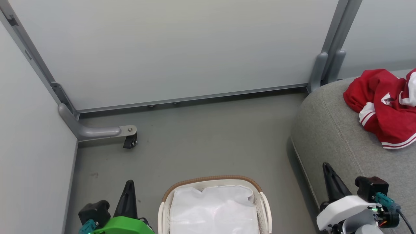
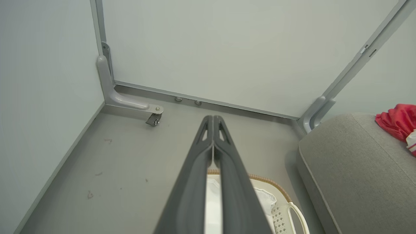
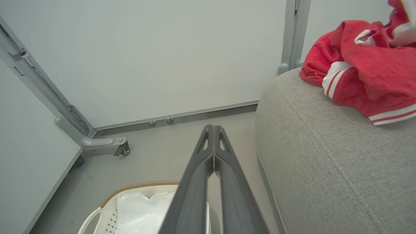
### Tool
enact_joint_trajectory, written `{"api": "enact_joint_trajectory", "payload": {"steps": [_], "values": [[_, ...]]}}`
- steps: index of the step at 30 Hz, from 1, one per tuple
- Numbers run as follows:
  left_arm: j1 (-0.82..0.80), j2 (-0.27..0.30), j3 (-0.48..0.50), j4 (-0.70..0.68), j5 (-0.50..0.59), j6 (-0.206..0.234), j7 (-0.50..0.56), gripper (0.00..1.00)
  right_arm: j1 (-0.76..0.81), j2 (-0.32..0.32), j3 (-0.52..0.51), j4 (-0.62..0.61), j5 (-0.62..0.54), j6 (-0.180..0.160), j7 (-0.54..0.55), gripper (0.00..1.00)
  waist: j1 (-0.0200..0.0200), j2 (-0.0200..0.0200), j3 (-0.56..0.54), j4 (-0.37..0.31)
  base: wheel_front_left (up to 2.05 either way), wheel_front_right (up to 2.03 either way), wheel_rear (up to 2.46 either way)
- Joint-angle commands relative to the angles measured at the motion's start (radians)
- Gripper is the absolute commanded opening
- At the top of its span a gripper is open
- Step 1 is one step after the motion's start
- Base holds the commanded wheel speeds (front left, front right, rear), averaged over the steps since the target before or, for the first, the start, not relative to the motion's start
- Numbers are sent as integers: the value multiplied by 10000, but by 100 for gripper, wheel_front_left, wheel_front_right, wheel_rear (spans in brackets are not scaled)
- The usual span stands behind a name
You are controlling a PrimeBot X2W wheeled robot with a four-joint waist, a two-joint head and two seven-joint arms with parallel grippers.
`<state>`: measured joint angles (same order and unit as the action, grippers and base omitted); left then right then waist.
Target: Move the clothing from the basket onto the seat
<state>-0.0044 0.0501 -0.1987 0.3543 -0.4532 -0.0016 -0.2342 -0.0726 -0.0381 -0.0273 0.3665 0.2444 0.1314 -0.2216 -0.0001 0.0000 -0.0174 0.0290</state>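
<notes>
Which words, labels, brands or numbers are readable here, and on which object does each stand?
No text can be read.
The clothing on the seat has a small white patch, too blurred to tell whether it bears lettering.
The basket, its liner, the wall panel, the left gripper and the right gripper show no writing.
</notes>
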Motion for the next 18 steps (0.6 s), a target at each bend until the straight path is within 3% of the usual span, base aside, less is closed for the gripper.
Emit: {"api": "enact_joint_trajectory", "payload": {"steps": [1,18], "values": [[-121,23,127,-215,-445,-88,83,0,-212,-46,-67,-197,511,-1,96,0,1,0,3,-4,0,0,0],[-367,62,759,-420,-2995,-362,810,0,-211,-70,-196,-503,3491,-3,778,0,1,0,32,-45,0,0,0]]}}
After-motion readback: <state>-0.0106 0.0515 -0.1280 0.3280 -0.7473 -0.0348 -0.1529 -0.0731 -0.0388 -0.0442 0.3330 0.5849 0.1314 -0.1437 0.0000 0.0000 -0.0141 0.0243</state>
